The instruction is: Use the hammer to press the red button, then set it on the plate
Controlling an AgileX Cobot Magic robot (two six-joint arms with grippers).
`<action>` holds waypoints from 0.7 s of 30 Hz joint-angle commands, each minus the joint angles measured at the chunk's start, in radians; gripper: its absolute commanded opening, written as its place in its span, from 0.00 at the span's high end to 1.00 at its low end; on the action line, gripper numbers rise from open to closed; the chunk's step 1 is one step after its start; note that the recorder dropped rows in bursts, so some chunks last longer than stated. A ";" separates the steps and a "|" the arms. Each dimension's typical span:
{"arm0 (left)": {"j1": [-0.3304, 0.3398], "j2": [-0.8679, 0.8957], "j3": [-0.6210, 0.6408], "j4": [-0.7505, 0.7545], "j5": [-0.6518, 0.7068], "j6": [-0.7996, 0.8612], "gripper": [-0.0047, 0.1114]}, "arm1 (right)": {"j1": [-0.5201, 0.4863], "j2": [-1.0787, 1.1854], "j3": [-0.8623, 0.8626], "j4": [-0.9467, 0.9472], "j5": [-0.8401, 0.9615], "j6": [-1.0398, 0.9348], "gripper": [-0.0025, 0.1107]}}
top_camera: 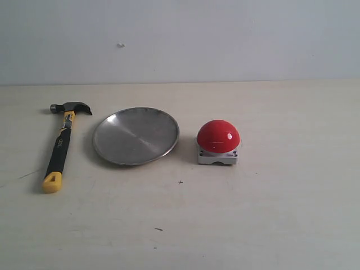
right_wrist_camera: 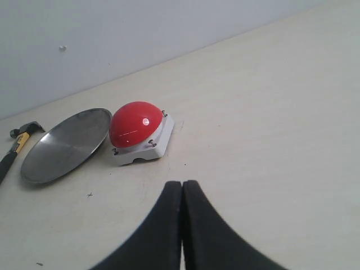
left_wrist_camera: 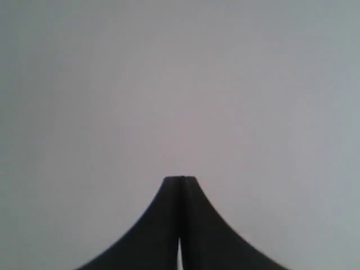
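Left tool: on my left wrist feed the two dark fingers are pressed flat together, tips meeting, clenched on nothing. Beyond them I see only a plain pale grey surface.

Right tool: the same here, fingers closed tight against each other with nothing between them. It hangs above the desk, well apart from all three items, and the camera looks over the tips toward the button.

Hammer: it lies flat on the desk at the left of my exterior feed, free of both tools. The dark head is at the end nearer the wall and the yellow butt at the end nearer the camera. The handle leans slightly, so the butt sits a little further left than the head. The head's pointed end faces the plate's side.

Plate: it rests on the desk between the hammer and the button, just beside the hammer and touching neither. Its brushed silver face shows plainly.

Red button: the glossy dome sits upright on its pale square base, right of the plate, near its rim with a narrow strip of desk between them. From the right wrist feed I can make out screws at the base corners.

Desk: a light surface with a few small dark specks in front of the plate.
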 commanded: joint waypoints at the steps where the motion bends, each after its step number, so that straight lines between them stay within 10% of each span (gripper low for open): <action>1: 0.002 0.332 -0.179 -0.027 0.216 0.071 0.96 | 0.001 -0.003 0.004 -0.001 -0.007 -0.003 0.98; 10: 0.002 1.052 -0.677 0.130 0.797 0.140 0.96 | 0.001 -0.003 0.004 -0.001 -0.007 -0.003 0.98; 21: 0.002 1.529 -1.149 0.687 1.172 -0.337 0.96 | 0.001 -0.003 0.004 -0.001 -0.007 -0.003 0.98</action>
